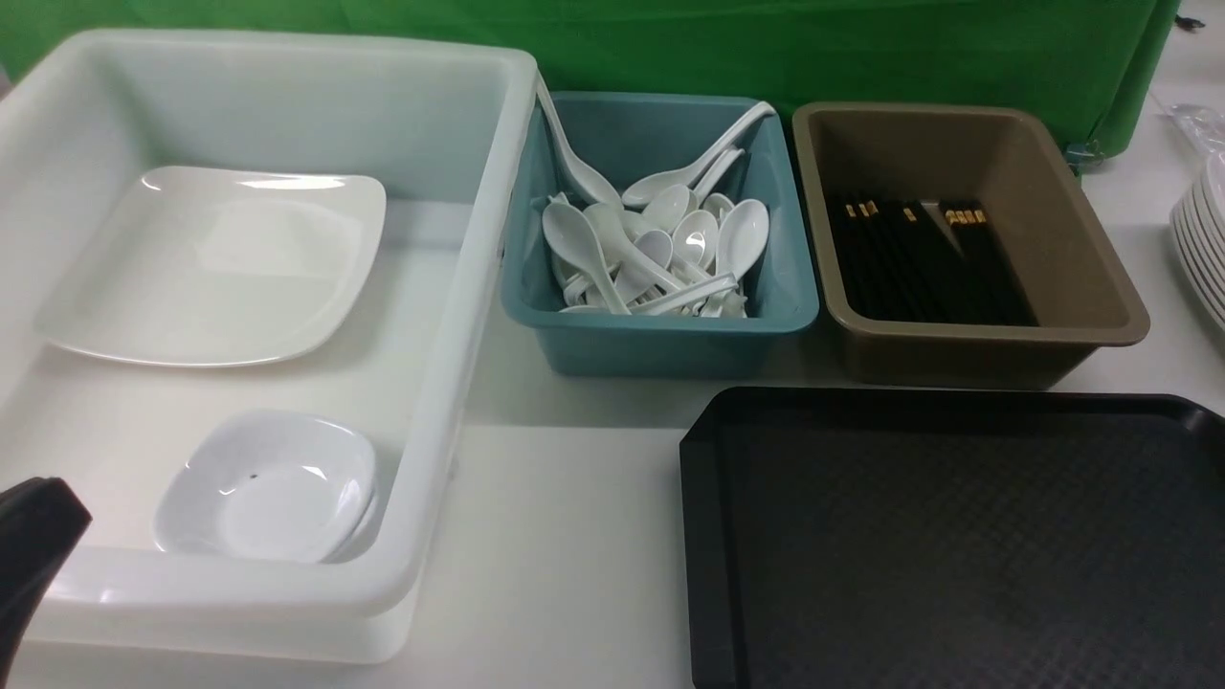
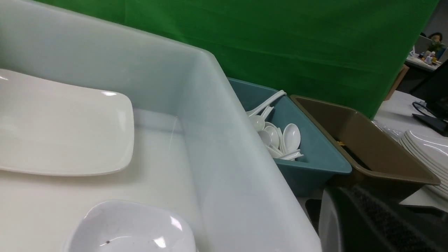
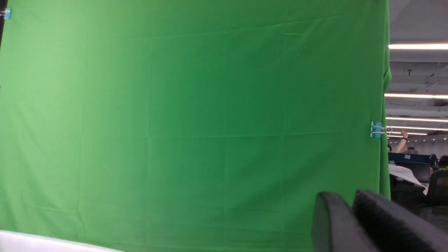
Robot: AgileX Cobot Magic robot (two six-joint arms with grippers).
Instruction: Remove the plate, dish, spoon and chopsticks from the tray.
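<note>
The black tray [image 1: 957, 545] lies bare at the front right. The big white square plate [image 1: 215, 263] rests inside the white tub [image 1: 459, 316], and a small white dish [image 1: 273, 488] sits near the tub's front wall. Several white spoons [image 1: 660, 249] fill the teal bin; which one is the task's spoon I cannot tell. Black chopsticks [image 1: 919, 258] lie in the brown bin. My left gripper [image 1: 38, 536] hangs at the tub's near left corner, its fingers [image 2: 353, 224] together and empty. The right gripper [image 3: 344, 197] faces the green cloth with a narrow gap at its tips, holding nothing.
The teal bin [image 1: 670, 344] and the brown bin [image 1: 957, 354] stand side by side behind the tray. A stack of round white plates [image 1: 1204, 239] sits at the far right edge. A green backdrop [image 1: 670, 38] closes off the back of the table.
</note>
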